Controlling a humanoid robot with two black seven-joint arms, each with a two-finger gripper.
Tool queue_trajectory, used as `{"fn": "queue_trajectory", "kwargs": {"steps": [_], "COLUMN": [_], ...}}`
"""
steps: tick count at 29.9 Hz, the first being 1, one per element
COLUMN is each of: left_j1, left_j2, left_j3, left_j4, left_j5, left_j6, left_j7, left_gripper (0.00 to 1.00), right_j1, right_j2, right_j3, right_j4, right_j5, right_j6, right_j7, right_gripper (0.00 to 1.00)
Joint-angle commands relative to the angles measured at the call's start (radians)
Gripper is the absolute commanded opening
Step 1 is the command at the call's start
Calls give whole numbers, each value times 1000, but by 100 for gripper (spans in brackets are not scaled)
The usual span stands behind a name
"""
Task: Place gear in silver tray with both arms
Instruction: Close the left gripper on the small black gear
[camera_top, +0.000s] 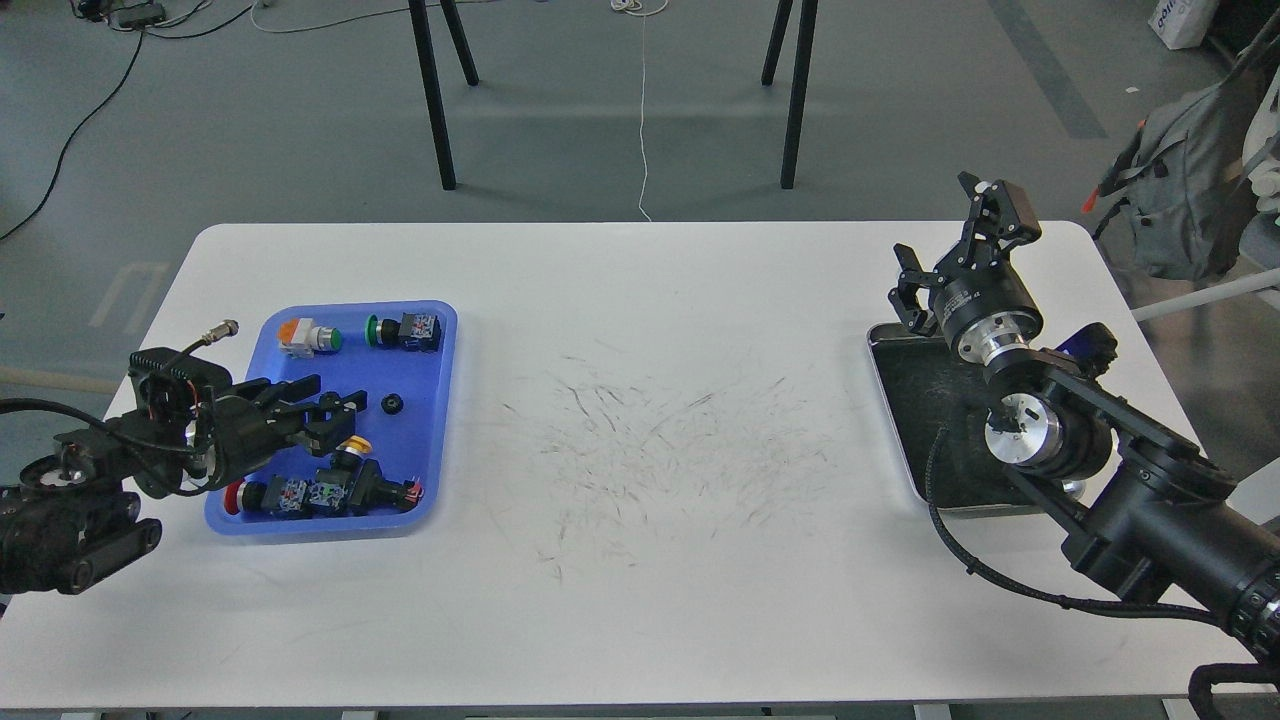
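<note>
Scratches ran across the middle of the white rectangular table (640, 600), which filled most of the frame. At the left of the frame sat a blue plastic tray with rounded corners (440, 340), holding several push-button parts: an orange-and-white switch with a green cap (308, 337) and a green-capped black switch (405, 330) along its upper edge, a row of black switches with red and yellow caps (325, 490) along its lower edge, and a small black round gear-like piece (393, 403) lying alone near the tray's centre. The black jointed left arm (90, 470) came in from the lower left, and its black two-finger left gripper (335, 400) hung over the blue tray, fingers apart, tips pointing right and just beside the small black piece, though I could not tell whether they touched anything. At the right of the frame lay the shallow shiny silver tray with a dark scratched bottom (915, 400), much of it hidden behind the black right arm with silver wrist rings (1130, 490), which came in from the lower right. The black right gripper (950, 255) was raised above the tray's upper edge, its fingers spread apart and holding nothing. What showed of the silver tray's bottom looked bare. Beyond the table, black metal legs (435, 110) stood on the grey floor, and a grey backpack (1190, 180) leaned at the upper right.
</note>
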Motion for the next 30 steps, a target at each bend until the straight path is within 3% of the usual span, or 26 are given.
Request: {"fn": "queue_trajectory", "kwargs": {"steps": [1,12,30], "left_j1": [3,3,-1], "left_j2": [3,-3,-3], "left_j3": [21,55,52], "left_j4": [4,28,24], "left_j5": [4,4,5], "left_j6": [5,33,33], "left_j7": [0,0,0], "left_gripper": [52,39,30], "right_j1": [0,0,2], "right_j2": [1,2,9], "right_j3": [0,-1,-5], "right_j4": [0,0,-2], "right_j5": [0,0,0], "right_j6": [0,0,-1], "right_j7": [0,0,0], "right_gripper": [99,99,99]}}
